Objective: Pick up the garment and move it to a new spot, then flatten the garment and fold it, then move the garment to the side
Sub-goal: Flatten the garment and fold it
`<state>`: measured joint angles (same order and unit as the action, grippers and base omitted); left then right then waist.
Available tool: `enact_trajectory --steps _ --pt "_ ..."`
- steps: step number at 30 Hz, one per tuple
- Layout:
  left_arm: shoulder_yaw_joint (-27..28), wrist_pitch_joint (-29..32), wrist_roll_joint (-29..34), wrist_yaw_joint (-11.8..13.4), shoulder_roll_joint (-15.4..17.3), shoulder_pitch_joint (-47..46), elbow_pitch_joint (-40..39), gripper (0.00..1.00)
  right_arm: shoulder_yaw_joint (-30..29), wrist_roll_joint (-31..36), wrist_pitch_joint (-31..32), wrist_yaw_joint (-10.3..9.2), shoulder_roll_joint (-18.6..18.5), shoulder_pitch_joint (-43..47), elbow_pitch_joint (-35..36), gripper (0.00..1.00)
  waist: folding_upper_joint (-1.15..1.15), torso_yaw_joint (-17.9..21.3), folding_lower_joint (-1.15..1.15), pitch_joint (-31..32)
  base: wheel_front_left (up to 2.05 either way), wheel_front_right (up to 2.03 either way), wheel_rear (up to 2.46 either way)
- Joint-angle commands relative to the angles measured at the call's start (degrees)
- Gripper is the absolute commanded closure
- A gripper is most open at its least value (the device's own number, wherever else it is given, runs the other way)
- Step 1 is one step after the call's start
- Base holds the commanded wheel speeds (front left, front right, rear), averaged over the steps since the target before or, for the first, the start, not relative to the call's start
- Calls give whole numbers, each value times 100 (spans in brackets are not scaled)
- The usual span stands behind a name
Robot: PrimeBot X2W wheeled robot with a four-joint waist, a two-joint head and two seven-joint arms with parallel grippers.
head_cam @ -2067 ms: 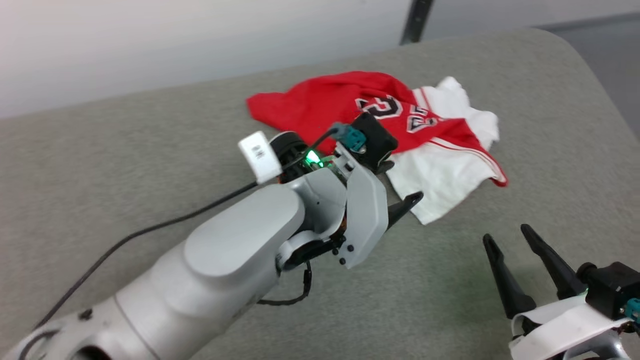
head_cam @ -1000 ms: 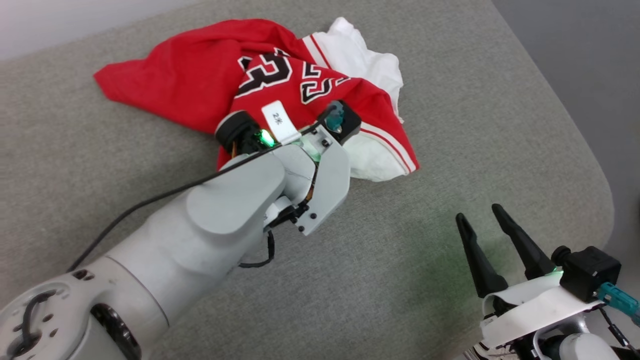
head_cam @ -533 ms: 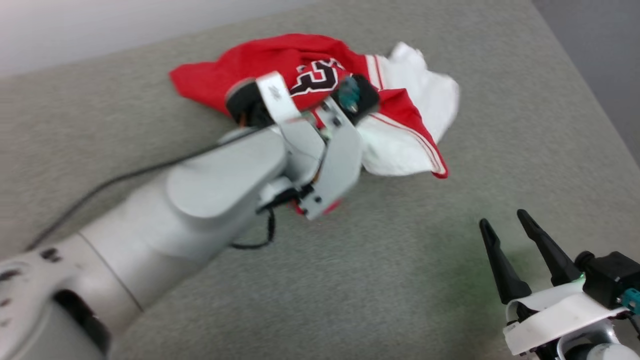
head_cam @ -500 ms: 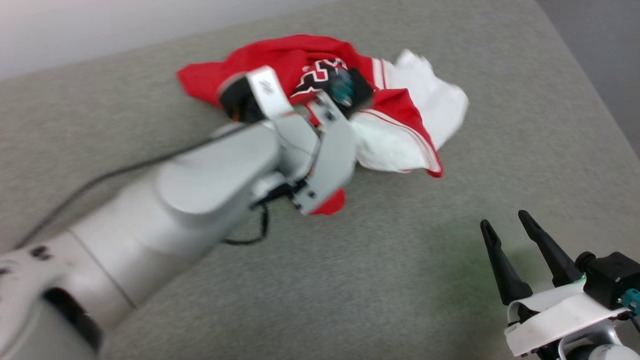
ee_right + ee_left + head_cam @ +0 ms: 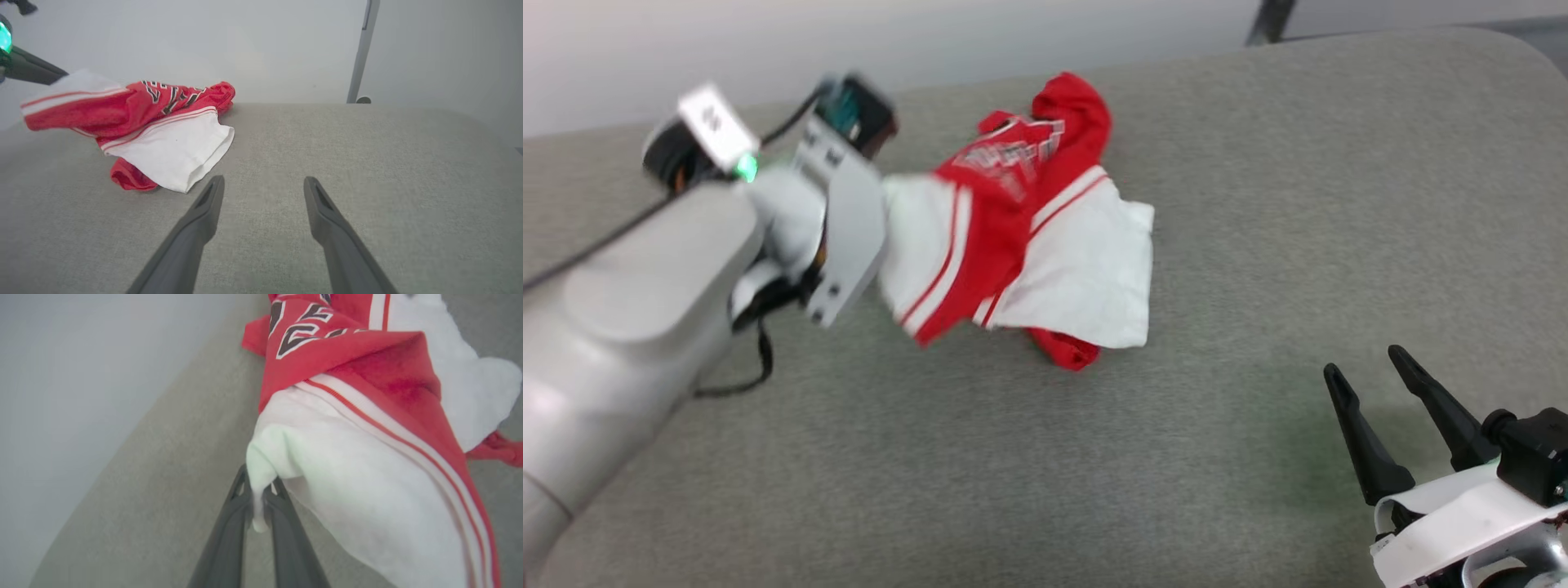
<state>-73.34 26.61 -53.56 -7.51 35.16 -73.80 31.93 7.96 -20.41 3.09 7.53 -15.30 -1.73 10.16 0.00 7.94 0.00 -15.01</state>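
Left pincer (image 5: pixel 259 486) clamped tight on a white sleeve corner of the red jersey-style garment w/ white sleeves & striped trim (image 5: pixel 1021 237). That end is held up off the grey fabric surface (image 5: pixel 1217 474). The rest droops right, red hem touching down mid-surface. Right pincer (image 5: pixel 1364 363) is near right, fingers spread, empty, well apart from the garment.

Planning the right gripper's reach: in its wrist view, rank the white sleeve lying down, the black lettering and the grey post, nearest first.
1. White sleeve, just ahead, left.
2. Black lettering, farther back, left.
3. Grey post, past the far edge, right.
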Motion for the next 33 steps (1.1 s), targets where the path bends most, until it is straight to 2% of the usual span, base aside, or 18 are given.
enact_trajectory --steps 1,5,13,14,15,16,20,24,30,33 --pt "-6 33 -67 8 22 207 67 100 -1 36 29 -8 -15 51 62 0 0 -261 0 123 0 0 0" --pt "103 -73 -436 34 -33 659 417 100 0 36 130 -8 -61 65 173 0 0 -321 0 62 0 0 0" --pt "111 -474 -525 28 -277 1045 1156 100 -3 54 237 -8 -112 3 303 0 0 -283 0 -33 0 0 0" --pt "104 -507 -522 25 -320 1083 1239 83 -1 59 243 -8 -108 8 307 0 0 -285 0 -33 0 0 0" --pt "92 -532 -468 23 -342 1082 1327 51 4 58 246 -8 -100 15 312 0 0 -289 0 -30 0 0 0" --pt "89 -562 -401 20 -353 1055 1395 0 8 56 255 -8 -90 22 313 0 0 -292 0 -26 0 0 0" --pt "62 -611 -235 13 -331 880 1488 0 -47 59 277 -8 -65 101 314 0 0 -357 0 37 0 0 0" --pt "41 -349 -292 10 -168 682 1260 0 -52 42 287 -8 -52 122 312 0 0 -433 0 70 0 0 0" --pt "346 421 -1045 8 -14 453 1127 0 53 18 257 -8 -49 18 312 0 0 -433 0 -20 0 0 0" --pt "586 756 -1492 111 -55 431 1209 0 75 -3 237 -8 -69 -14 287 0 0 -369 0 -96 0 0 0"
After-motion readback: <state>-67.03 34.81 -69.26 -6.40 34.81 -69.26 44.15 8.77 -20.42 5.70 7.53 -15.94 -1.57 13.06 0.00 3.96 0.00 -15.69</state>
